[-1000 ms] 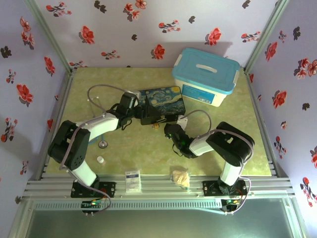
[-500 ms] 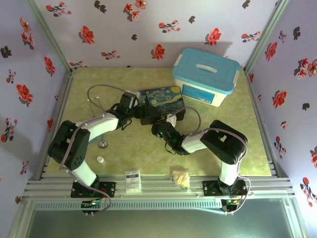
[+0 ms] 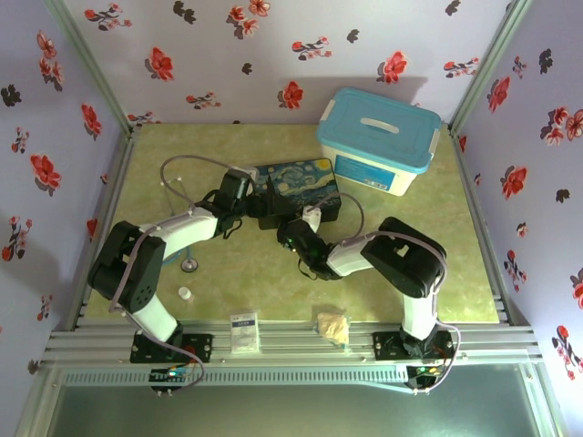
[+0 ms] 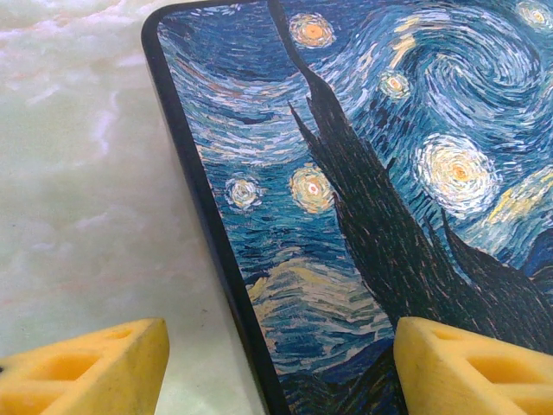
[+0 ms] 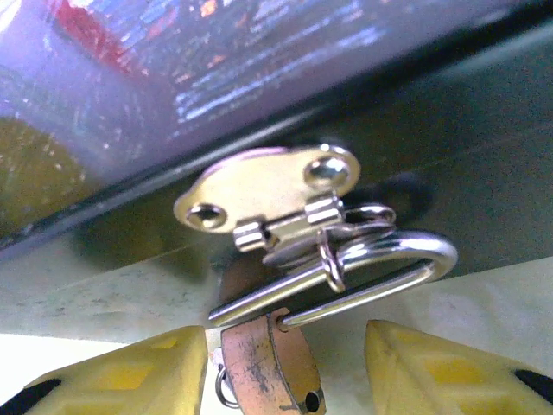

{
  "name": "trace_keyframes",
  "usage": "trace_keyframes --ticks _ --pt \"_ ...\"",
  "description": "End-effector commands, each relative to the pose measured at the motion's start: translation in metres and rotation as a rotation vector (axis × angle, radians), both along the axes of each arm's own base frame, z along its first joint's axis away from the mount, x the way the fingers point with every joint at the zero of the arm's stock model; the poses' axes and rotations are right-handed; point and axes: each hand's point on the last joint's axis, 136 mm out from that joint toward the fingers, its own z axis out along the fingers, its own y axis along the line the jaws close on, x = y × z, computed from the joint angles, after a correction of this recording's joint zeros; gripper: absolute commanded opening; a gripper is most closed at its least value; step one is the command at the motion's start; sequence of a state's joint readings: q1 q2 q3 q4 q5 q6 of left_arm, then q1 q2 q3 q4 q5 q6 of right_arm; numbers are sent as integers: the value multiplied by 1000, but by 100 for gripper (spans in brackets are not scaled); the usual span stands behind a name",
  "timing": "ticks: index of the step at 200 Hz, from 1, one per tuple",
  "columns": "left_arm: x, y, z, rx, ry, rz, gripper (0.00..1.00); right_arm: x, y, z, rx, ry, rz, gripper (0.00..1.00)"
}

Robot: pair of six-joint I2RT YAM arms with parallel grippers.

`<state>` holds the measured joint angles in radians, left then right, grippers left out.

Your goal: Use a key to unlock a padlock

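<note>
My right gripper (image 5: 287,335) stands part open, with the brass padlock (image 5: 270,367) hanging between its fingers but not clamped. The padlock's silver shackle (image 5: 380,264) passes through the hasp (image 5: 268,194) on the painted box (image 4: 371,173). My left gripper (image 4: 281,327) is spread wide and holds nothing. It straddles the box's edge, one finger over the surface (image 4: 78,173).

Robot test booth in a lab, pale green marbled table (image 3: 182,137) ringed by aluminium frame rails (image 3: 291,339), lilac cloth walls (image 3: 228,45) printed with red flowers on three sides, left arm (image 3: 173,232) and right arm (image 3: 410,259) bolted side by side at the table's near edge.
</note>
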<state>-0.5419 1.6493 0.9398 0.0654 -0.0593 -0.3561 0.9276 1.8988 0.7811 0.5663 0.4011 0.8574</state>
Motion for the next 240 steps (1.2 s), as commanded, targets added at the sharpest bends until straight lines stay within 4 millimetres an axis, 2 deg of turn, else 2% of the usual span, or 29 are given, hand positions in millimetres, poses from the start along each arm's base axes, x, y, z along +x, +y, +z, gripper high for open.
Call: trace_keyframes --ticks 1,52,93,144,160,207,240 --pt "-17 21 -32 91 111 15 69 -21 -4 -51 -64 180 11 50" --pt "-18 21 -31 88 109 15 69 -30 -4 -72 -112 255 0 41" --pt "-20 22 -31 89 108 15 69 -35 -1 -70 -87 253 0 26" --pt "-20 23 -29 88 109 16 69 -44 -2 -67 -10 253 -7 24" --pt "-20 23 -29 90 109 15 69 -45 -4 -68 4 248 -13 17" --pt "-17 21 -28 93 108 12 70 -40 -6 -47 124 167 -34 0" --pt "-18 21 -32 95 115 12 69 -27 -13 -32 352 70 -103 0"
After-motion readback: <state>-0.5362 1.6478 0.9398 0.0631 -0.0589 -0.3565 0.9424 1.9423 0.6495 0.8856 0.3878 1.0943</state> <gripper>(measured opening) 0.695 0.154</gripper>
